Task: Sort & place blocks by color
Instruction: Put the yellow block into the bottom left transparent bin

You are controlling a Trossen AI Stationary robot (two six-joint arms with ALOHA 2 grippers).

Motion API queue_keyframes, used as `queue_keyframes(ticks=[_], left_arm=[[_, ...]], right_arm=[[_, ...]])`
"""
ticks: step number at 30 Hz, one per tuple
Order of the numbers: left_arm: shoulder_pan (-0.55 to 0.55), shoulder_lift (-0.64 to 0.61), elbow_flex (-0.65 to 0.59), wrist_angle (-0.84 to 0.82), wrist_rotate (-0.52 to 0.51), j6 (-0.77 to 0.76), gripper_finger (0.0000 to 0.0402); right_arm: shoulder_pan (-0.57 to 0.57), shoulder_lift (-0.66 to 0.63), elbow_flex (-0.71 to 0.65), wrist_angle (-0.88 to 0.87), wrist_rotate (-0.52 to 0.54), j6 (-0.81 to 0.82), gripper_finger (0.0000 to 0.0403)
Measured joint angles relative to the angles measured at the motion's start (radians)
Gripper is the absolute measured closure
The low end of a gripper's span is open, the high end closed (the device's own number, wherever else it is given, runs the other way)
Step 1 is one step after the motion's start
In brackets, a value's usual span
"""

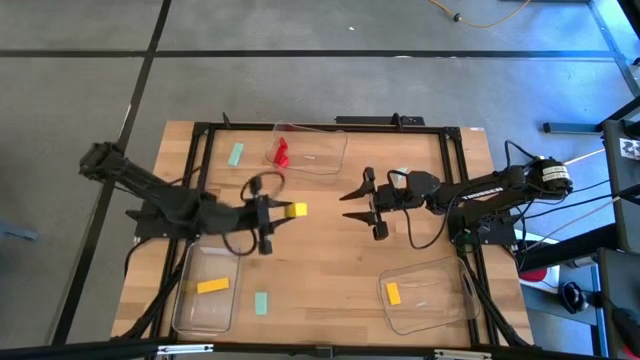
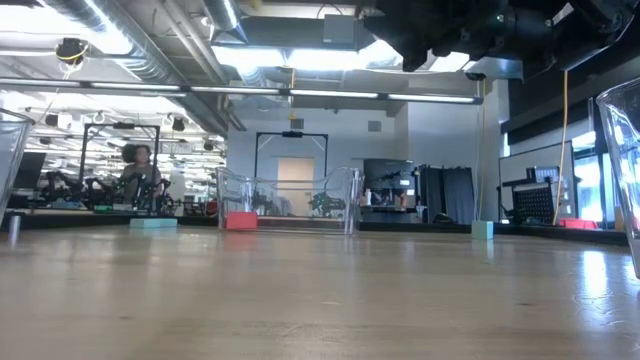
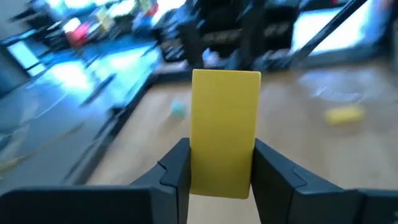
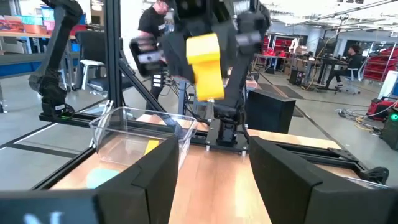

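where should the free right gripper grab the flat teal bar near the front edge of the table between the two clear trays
Grip the flat teal bar across its two long sides, coming straight down from above. It lies flat on the wooden table, longer from front to back, and stands apart from the clear plastic tray beside it, so both long edges look open. The right gripper is open and empty, but the bar lies nearer the left arm.

bare wood lies between the left tool (image 1: 272, 212) and right tool (image 1: 362, 208), trays at the edges.
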Motion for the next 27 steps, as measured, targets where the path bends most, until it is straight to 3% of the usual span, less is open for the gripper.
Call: queue_keyframes(ticks=[6,9,16,22,27], left_arm=[[0.254,-0.035,-0.273,0.556,0.444,0.08,0.0288],[0.316,-0.028,-0.365,0.733,0.563,0.048,0.0288],[0.276,-0.026,-0.504,0.969,0.534,0.031,0.0288],[0.184,-0.026,-0.527,0.986,0.405,0.034,0.0288],[0.151,-0.027,-0.527,0.992,0.355,0.066,0.0288]], right_arm=[[0.01,0.0,0.0,0.001,0.0,0.001,0.0205],[0.01,0.0,0.0,-0.001,0.0,0.001,0.0205],[0.01,0.0,0.0,-0.002,0.0,-0.001,0.0205],[0.01,0.0,0.0,0.004,0.0,-0.005,0.0205],[0.01,0.0,0.0,0.006,0.0,-0.003,0.0205]])
